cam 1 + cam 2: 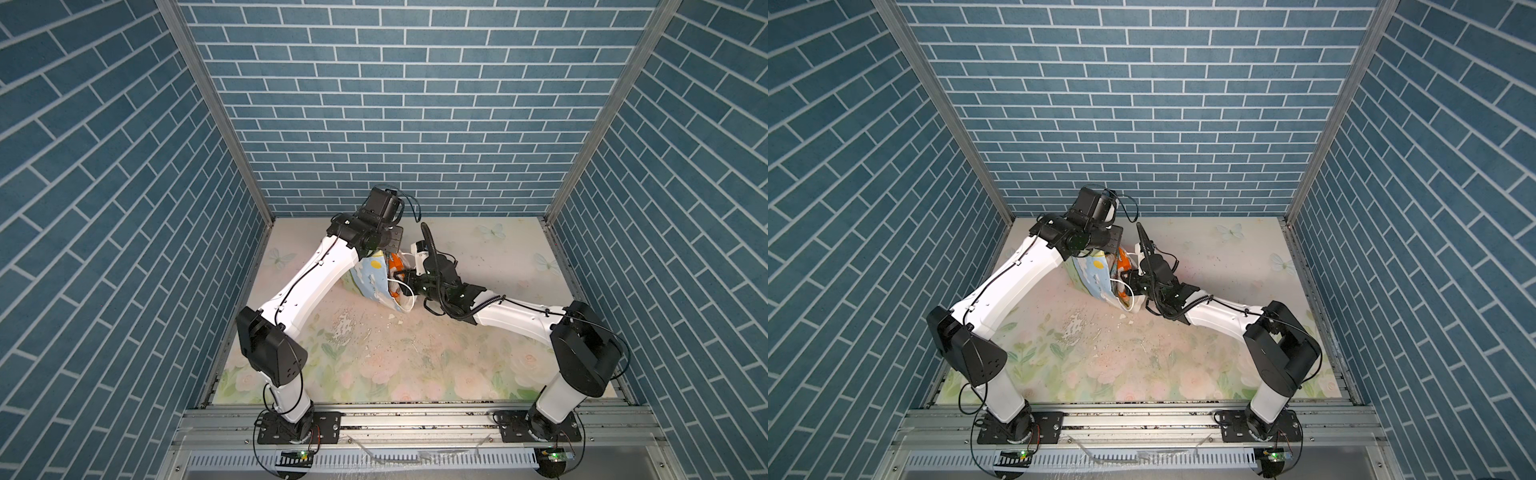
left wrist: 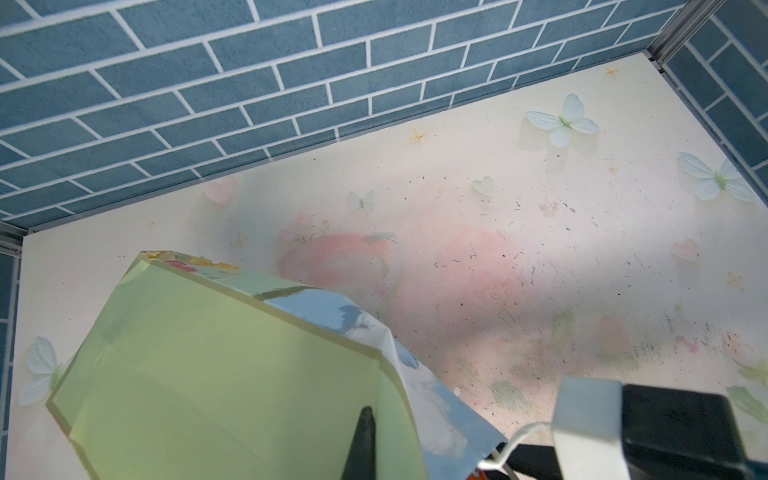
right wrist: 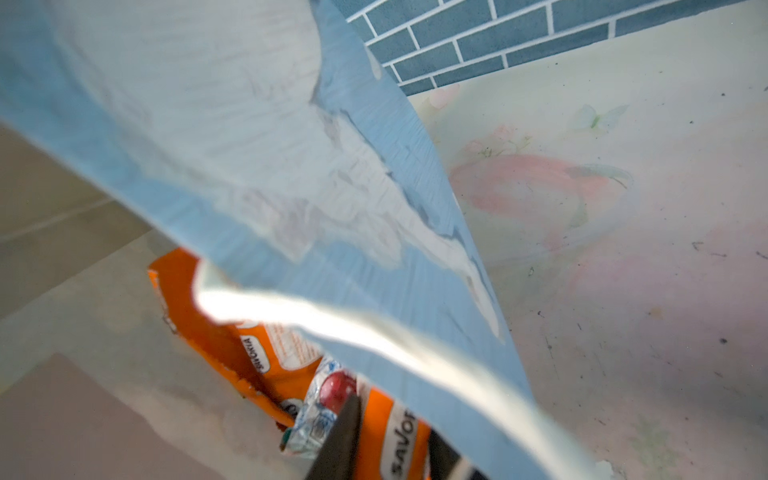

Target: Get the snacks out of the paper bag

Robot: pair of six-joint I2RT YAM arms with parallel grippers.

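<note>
Two tools meet at the paper bag (image 1: 370,279) tipped on the tabletop (image 1: 457,332): left tool (image 2: 366,434) pinched shut on its upper edge, right tool (image 3: 395,428) in its mouth, jaws straddling an orange packet (image 3: 199,316). Whether they grip, I cannot tell.

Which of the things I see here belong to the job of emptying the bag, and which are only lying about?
Belong to the job:
- paper bag
- orange snack packet
- small cherry-print packet

Only lying about:
- small white scrap
- floral table cover
</note>
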